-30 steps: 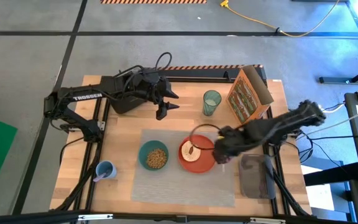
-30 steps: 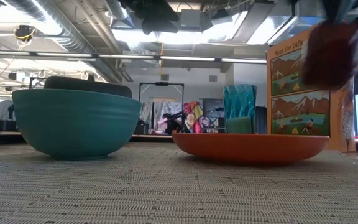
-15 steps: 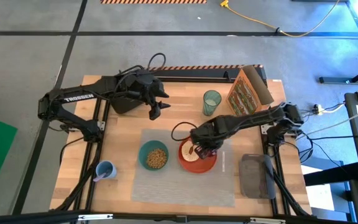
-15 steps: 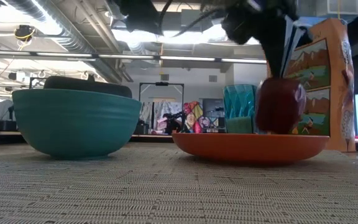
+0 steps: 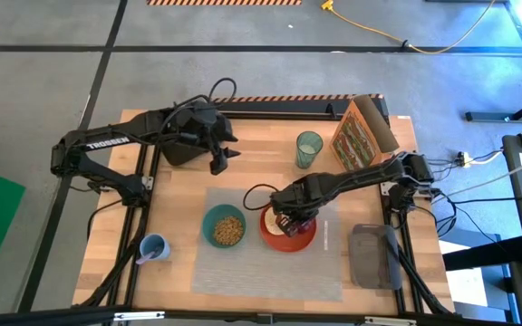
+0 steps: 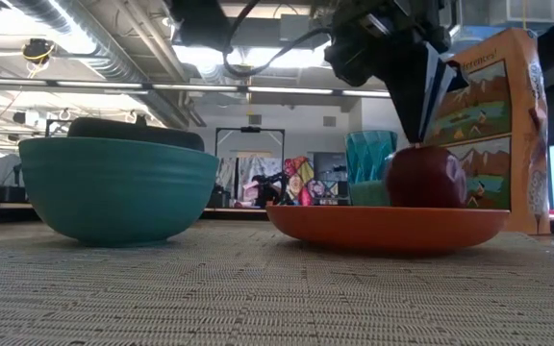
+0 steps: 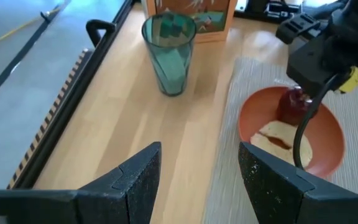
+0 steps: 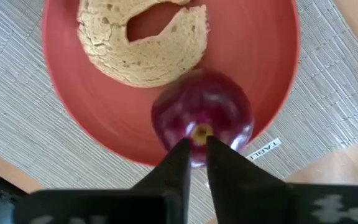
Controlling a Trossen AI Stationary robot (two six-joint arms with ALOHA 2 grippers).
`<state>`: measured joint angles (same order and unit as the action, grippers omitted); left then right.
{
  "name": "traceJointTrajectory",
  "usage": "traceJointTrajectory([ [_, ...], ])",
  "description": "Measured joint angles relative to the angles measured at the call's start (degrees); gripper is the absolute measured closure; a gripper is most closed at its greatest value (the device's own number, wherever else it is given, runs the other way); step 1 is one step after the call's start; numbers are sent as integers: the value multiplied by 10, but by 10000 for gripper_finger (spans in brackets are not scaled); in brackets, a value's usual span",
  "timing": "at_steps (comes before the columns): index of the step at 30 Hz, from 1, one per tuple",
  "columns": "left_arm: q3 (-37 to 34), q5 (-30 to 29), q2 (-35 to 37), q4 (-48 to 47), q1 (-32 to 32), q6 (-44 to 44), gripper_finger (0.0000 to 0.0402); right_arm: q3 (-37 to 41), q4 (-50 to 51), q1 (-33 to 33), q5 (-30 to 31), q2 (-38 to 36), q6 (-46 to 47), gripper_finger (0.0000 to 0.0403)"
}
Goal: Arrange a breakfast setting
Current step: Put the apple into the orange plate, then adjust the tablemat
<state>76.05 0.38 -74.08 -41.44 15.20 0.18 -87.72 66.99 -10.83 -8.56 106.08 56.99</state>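
A red apple (image 6: 424, 178) sits on the orange-red plate (image 6: 388, 229) beside a toast slice (image 8: 143, 43). The plate and the teal bowl (image 5: 224, 226), which holds cereal, stand on the grey placemat (image 5: 243, 272). My right gripper (image 8: 197, 158) points down over the plate and is just opening at the apple's top. The green glass (image 5: 308, 148) stands on the bare wood behind the mat. A slim white printed label lies on the mat to the right of the plate. My left gripper (image 7: 199, 180) is open and empty, high over the table's far left near the black toaster (image 5: 178, 145). My right gripper has begun to let go of the apple, its two fingertips slightly apart at the top of the apple. The fingers (image 6: 419, 91) come from above, pointing down. The apple stands upright with its underside on the plate, next to the toast.
A tall orange cereal box (image 5: 361, 136) stands at the back right behind the glass. A blue cup (image 5: 152, 246) is at the front left and a grey tray (image 5: 374, 255) at the front right. A black rail (image 7: 98, 37) runs along the far edge.
My right gripper has carried the apple from the right of the plate toward the table's left, over the plate, and then down. The apple hung clear half a second ago and now rests on the plate. My left gripper has drawn back toward the table's left edge.
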Motion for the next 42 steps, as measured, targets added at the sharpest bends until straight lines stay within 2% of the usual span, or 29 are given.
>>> traceJointTrajectory([
  [10,0,0,6,-37,0,-12,192,0,0,0,26,-12,4,280],
  [15,0,-1,34,-79,0,-16,192,-43,9,0,92,-46,5,248],
  [19,0,-4,70,-126,0,-63,192,-96,14,13,148,-81,-46,232],
  [22,0,18,96,-199,-7,-116,192,-131,25,34,185,-106,-97,229],
  [27,0,52,127,-405,-82,-275,192,-167,34,68,234,-157,-156,228],
  [30,0,51,146,-468,-147,-382,192,-166,42,80,253,-186,-173,228],
  [33,-23,54,160,-462,-213,-474,192,-165,57,80,275,-205,-191,228],
  [35,-68,66,162,-456,-266,-510,193,-164,65,80,295,-216,-202,228],
  [39,-168,116,158,-425,-351,-567,193,-164,68,80,315,-229,-229,228],
  [42,-195,159,156,-394,-386,-658,193,-164,71,80,315,-231,-247,228],
])
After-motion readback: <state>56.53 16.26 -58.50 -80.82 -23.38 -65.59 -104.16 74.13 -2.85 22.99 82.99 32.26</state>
